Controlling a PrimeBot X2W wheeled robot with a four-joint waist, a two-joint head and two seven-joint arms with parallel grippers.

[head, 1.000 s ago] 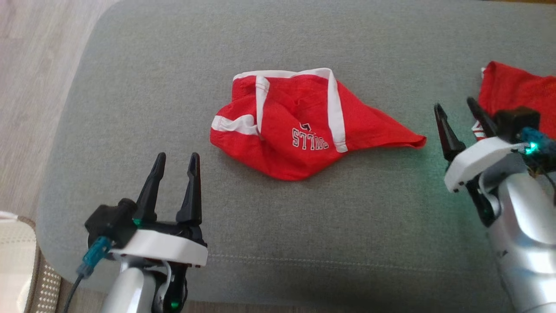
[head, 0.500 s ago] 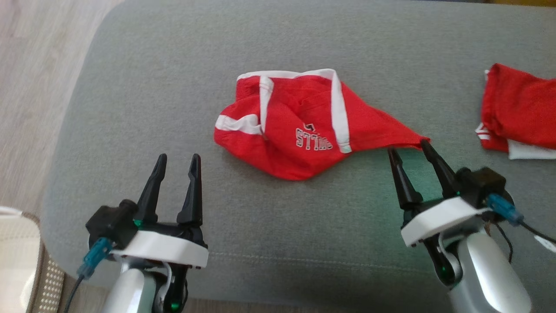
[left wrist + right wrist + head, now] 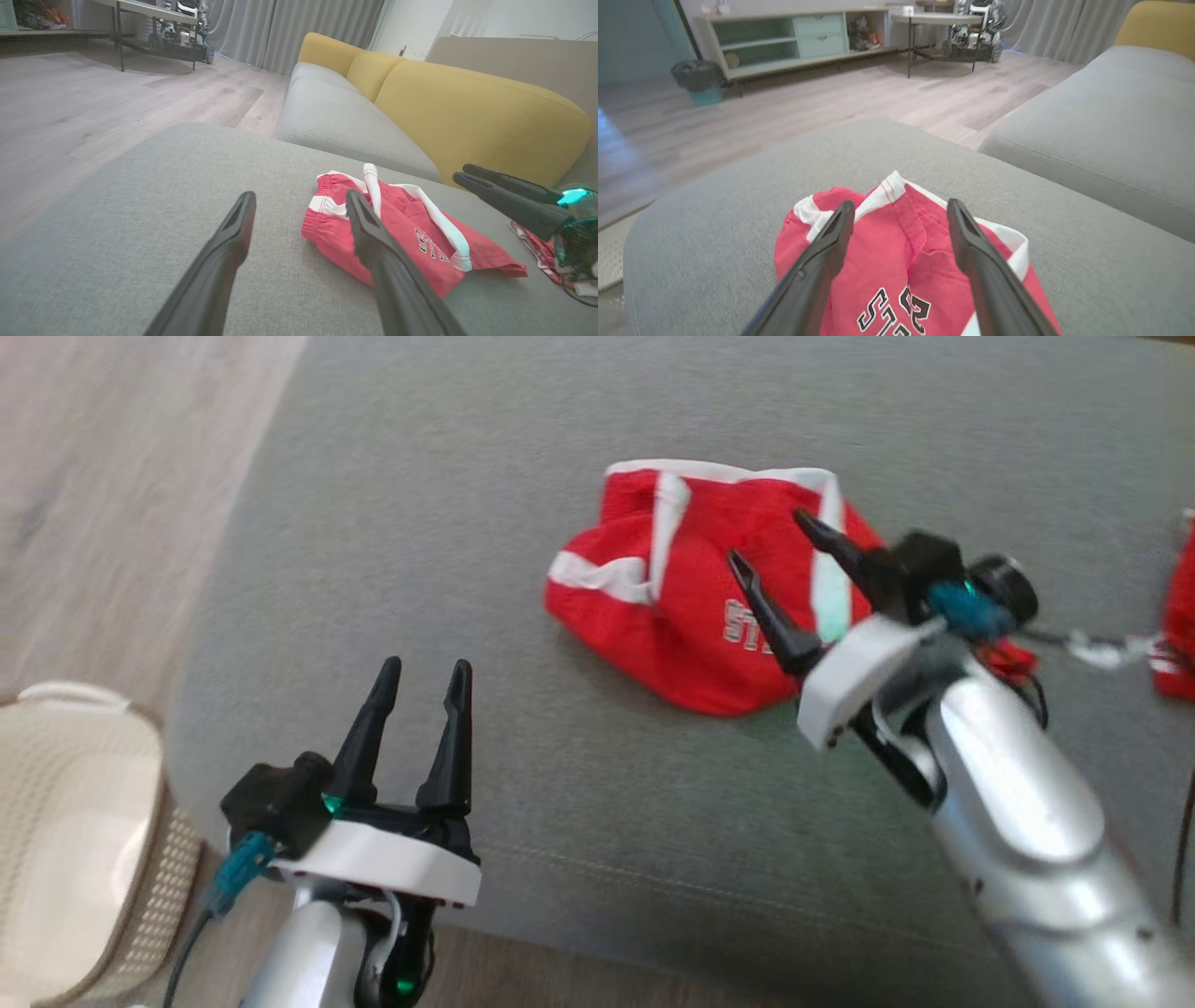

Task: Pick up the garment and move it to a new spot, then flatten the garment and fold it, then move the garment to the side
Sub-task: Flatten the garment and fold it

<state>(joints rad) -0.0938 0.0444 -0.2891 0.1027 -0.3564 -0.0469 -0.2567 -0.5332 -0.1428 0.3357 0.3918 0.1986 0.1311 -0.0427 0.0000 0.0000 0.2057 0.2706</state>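
Note:
The garment [image 3: 691, 588] is a pair of red shorts with white trim and dark lettering, lying crumpled on the grey cushion [image 3: 467, 504]; it also lies ahead in the left wrist view [image 3: 411, 233] and the right wrist view [image 3: 896, 261]. My right gripper [image 3: 766, 537] hovers open over the garment's right half, fingers apart with nothing between them. In the right wrist view its fingers [image 3: 822, 261] straddle the red cloth below. My left gripper [image 3: 422, 667] stands open near the cushion's front left, well short of the garment.
A second red garment [image 3: 1178, 625] lies at the far right edge of the cushion. A cream perforated basket [image 3: 75, 840] stands on the floor at the lower left. Yellow sofa backs [image 3: 467, 107] rise behind the cushion. Wooden floor [image 3: 112, 485] lies to the left.
The right arm swung in from the right edge to over the garment's right half, still open. The head camera shifted, so the whole scene sits further right. The left gripper kept its pose.

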